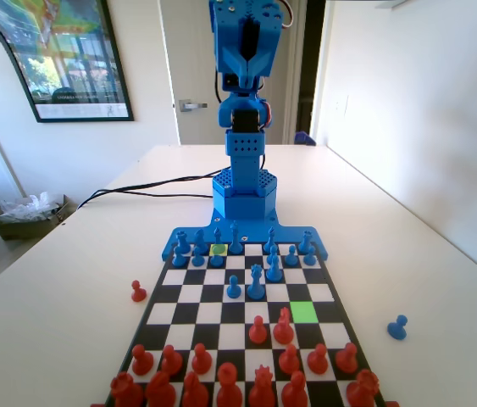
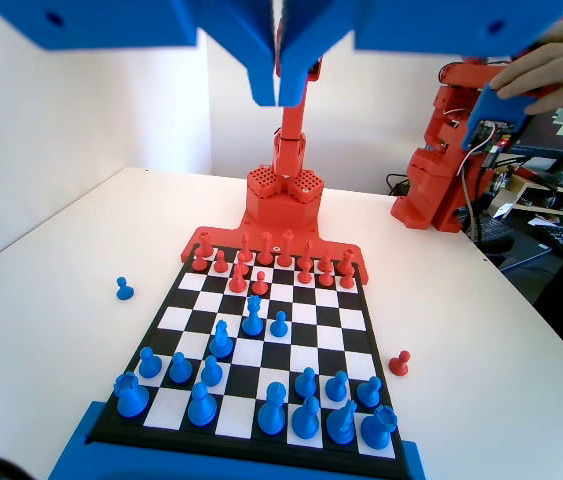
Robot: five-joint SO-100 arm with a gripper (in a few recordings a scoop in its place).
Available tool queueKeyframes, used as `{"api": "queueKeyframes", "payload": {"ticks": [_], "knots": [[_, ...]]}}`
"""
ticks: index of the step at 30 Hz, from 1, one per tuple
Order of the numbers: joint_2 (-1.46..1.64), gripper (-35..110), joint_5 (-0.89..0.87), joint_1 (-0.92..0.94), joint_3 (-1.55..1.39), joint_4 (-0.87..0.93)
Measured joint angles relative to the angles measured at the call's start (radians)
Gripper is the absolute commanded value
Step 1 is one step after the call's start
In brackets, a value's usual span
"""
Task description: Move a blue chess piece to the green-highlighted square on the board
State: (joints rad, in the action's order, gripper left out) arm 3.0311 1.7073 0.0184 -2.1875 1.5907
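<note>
Red plastic chess pieces crowd the near rows in my fixed view. Beyond them I see the bright green-highlighted square, bare. A small blue knob-topped chess piece stands three files left, one row farther. In the wrist view my blue gripper hangs high, jaws pressed together, holding nothing.

The white table carries the chess board and 2 stray pawns.
</note>
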Motion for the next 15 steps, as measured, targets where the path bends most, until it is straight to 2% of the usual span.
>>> {"api": "queueKeyframes", "payload": {"ticks": [15], "knots": [[0.000, 1, -0.012, 0.000, 0.000, 0.000]]}}
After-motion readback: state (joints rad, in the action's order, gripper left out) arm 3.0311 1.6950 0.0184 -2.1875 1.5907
